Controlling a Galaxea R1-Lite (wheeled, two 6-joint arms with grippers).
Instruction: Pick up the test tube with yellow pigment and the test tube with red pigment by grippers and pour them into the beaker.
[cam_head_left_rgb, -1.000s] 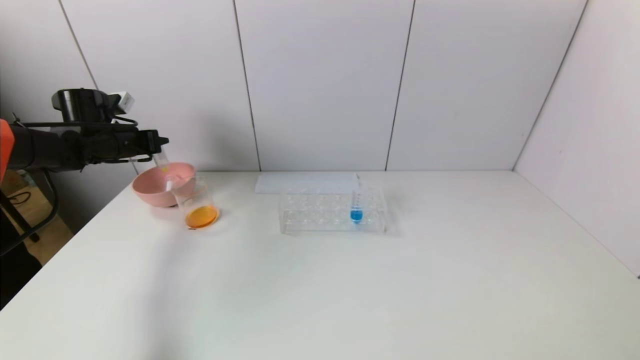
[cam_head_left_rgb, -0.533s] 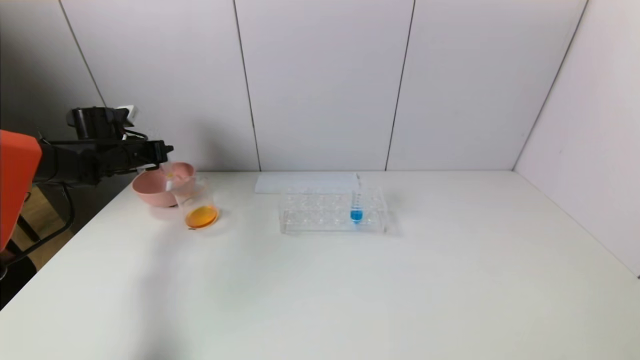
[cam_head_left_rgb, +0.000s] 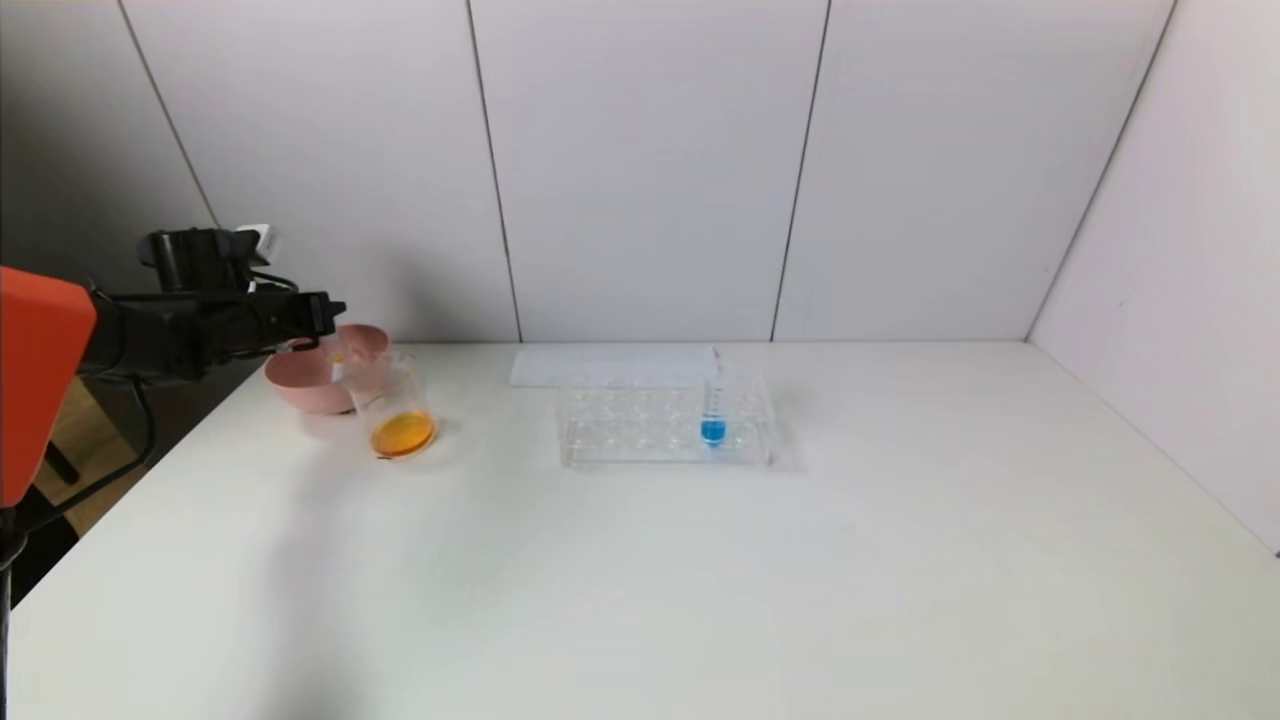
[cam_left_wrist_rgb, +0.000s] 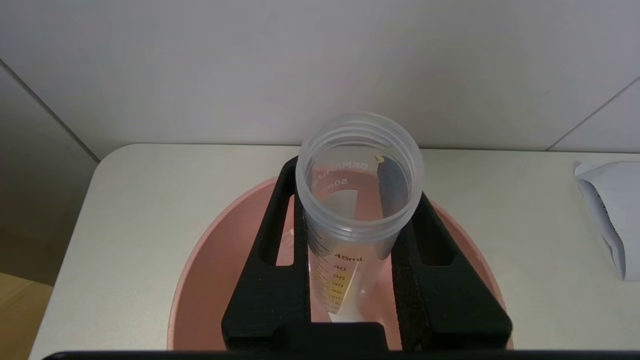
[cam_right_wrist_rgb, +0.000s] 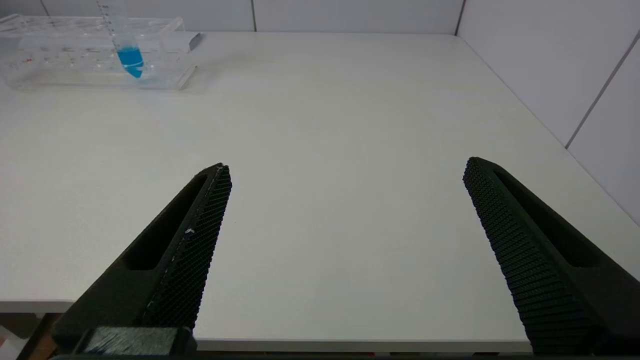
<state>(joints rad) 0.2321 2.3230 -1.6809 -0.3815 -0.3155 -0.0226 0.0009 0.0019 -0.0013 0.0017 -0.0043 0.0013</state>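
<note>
My left gripper is shut on a clear graduated test tube and holds it over the pink bowl at the table's far left. The tube looks almost empty, with only a yellow tint and a yellow drop by its rim, so I take it for the yellow pigment tube. The beaker stands just right of the bowl with orange liquid at its base. The test tube with red pigment is out of view. My right gripper is open and empty, raised by the table's front edge.
A clear tube rack stands mid-table at the back and holds a blue-liquid tube, which also shows in the right wrist view. A white sheet lies behind the rack. Walls close the back and right.
My left gripper has come down with the tube, from above the pink bowl to close over its rim. The beaker, rack and right gripper have not moved.
</note>
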